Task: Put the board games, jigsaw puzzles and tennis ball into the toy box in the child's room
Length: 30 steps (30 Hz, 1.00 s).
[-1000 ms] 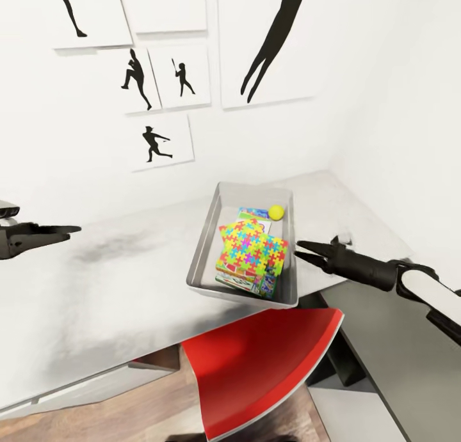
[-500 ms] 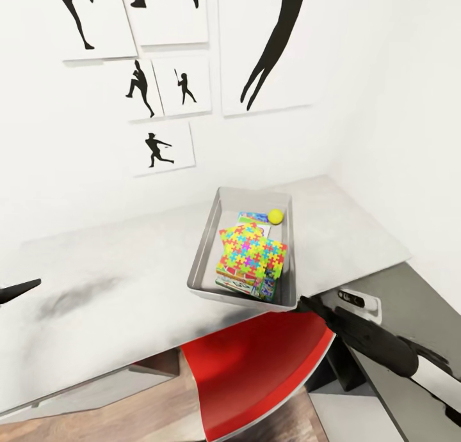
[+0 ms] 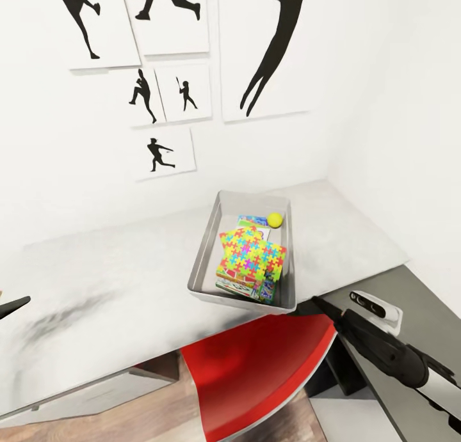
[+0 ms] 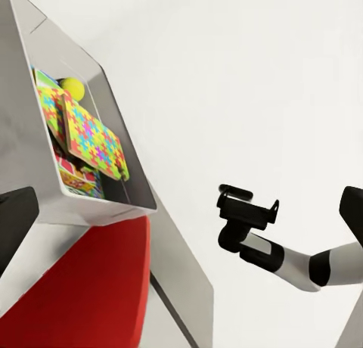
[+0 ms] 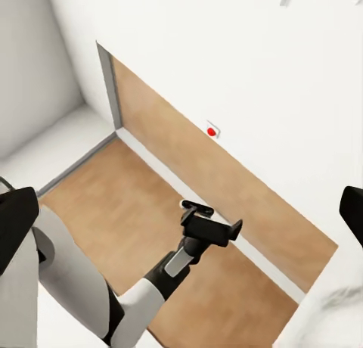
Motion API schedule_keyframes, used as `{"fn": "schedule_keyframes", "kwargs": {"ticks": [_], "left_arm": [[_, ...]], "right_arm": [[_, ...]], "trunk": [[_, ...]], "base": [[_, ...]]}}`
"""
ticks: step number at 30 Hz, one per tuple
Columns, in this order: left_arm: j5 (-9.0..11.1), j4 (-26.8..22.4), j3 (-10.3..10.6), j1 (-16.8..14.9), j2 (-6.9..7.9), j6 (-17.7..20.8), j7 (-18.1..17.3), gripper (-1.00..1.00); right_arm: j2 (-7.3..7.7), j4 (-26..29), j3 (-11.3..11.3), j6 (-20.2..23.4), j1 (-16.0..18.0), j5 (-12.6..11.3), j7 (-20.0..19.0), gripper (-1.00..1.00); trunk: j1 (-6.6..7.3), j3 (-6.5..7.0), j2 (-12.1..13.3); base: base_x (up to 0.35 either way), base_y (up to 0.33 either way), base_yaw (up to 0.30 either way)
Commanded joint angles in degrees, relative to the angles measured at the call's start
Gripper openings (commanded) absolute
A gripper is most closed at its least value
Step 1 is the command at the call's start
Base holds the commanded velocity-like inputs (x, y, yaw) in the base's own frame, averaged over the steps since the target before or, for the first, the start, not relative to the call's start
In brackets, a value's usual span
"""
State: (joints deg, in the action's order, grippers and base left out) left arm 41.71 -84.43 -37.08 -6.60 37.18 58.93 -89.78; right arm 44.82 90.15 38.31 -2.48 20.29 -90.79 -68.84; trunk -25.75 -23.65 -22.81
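Head view: toy box [image 3: 208, 253] sits on the table [image 3: 115, 282], far right part, its near end overhanging the table edge above a red chair [image 3: 256, 365]. Inside: a jigsaw puzzle [image 3: 253, 253] on top of a stack, board game covers peeking out beneath at the near end [image 3: 246, 290] and at the far end, tennis ball [image 3: 275, 219] in the far right corner. No toys lie loose on the table in view. Compared with 1 s ago, the right gripper [image 3: 320, 303] has dropped from beside the box to below the table edge; the left gripper [image 3: 14, 304] has pulled back to the left border, just a tip. Both look empty. Reads as arms retracting, loading likely finished.

Left wrist view: box with puzzle and ball, red chair under it, right arm hanging apart. Left fingers [image 4: 15, 219] spread wide, nothing between.

Right wrist view: wood floor [image 5: 151, 219], left arm below. Right fingers [image 5: 15, 227] wide apart, holding nothing.
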Motion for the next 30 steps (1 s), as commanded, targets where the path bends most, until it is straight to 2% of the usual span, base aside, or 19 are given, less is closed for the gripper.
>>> {"fn": "schedule_keyframes", "kwargs": {"ticks": [1,11,25,30], "left_arm": [[-0.1,0.0,0.0,0.0,0.01,0.6,-0.2,1.0],[0.0,0.0,-0.1,0.0,-0.16,0.1,-0.2,1.0],[0.0,0.0,-0.1,0.0,-0.18,0.0,-0.2,1.0],[0.0,0.0,-0.1,0.0,-0.18,0.0,-0.2,1.0]], "right_arm": [[0.08,-0.2,0.3,-0.3,0.1,-0.6,-0.4,1.0],[-0.19,-4.3,0.3,-0.4,0.1,-1.2,-0.8,1.0],[-0.55,-6.5,0.3,-0.3,0.1,-2.0,-0.7,1.0],[-0.54,-6.9,0.3,-0.2,0.1,-2.6,-0.8,1.0]], "trunk": [[-0.03,-0.08,-0.1],[-0.03,-0.05,-0.1],[-0.03,-0.03,-0.1],[-0.03,0.25,-0.1]], "base": [[0.0,0.0,0.0],[0.0,0.0,0.0],[0.0,0.0,-0.002],[-0.004,0.0,-0.139]]}}
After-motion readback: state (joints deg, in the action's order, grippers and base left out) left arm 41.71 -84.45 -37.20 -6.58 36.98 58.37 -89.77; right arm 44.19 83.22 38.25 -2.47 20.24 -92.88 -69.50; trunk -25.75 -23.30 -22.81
